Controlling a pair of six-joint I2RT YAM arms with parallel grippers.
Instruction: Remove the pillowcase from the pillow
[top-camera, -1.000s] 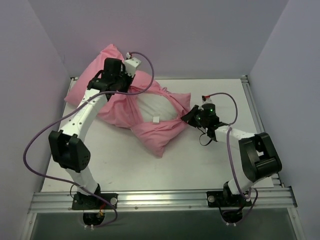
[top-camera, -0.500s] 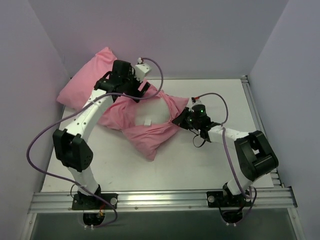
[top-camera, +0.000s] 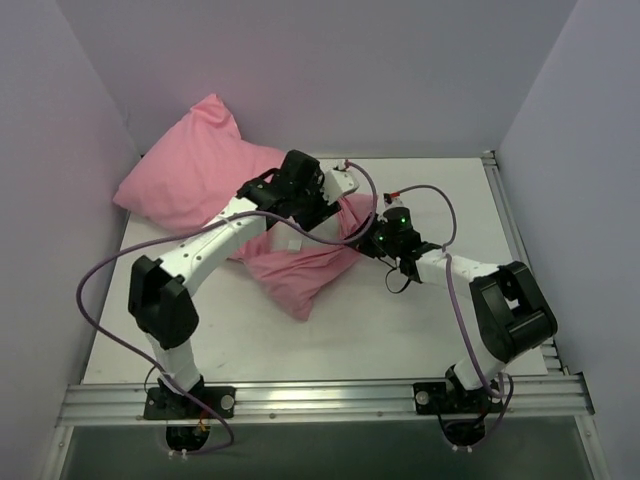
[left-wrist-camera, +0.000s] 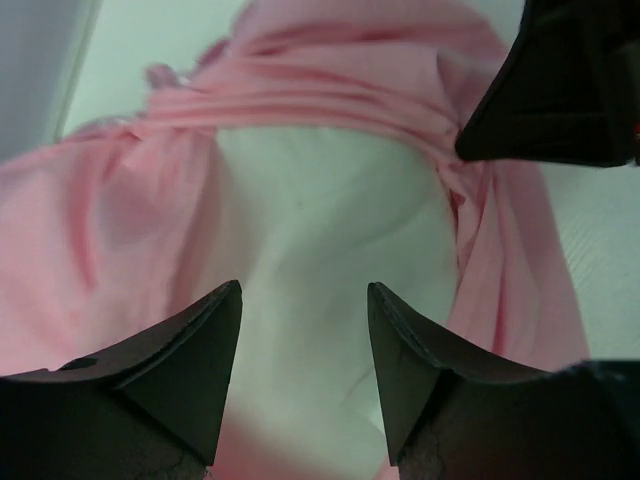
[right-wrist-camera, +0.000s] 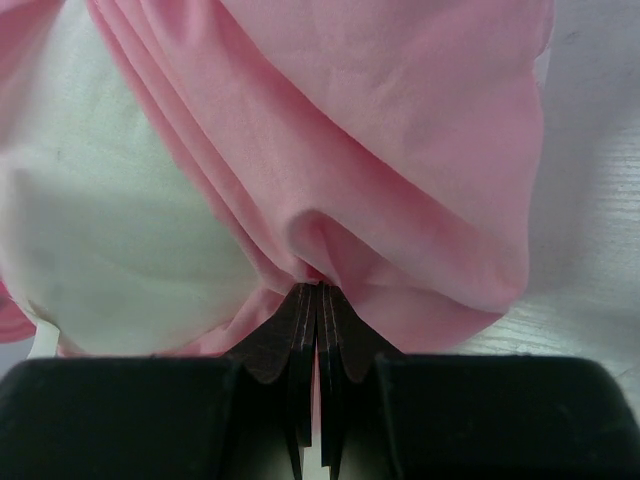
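**Overhead view:** the pillowcase (top-camera: 190, 170) lies across the far left of the table (top-camera: 400, 330). One end is bunched against the back corner and the other trails toward the centre.

**Left wrist view:** my left gripper (left-wrist-camera: 305, 300) hangs with its jaws partly apart and holds nothing. It is directly over the bare white pillow (left-wrist-camera: 330, 220), which shows through the case's mouth with pink folds around it.

**Right wrist view:** my right gripper (right-wrist-camera: 317, 292) has its jaws pressed together on a gathered fold of the pillowcase at the edge of the mouth. The pillow lies just left of that fold. The two grippers sit near each other.
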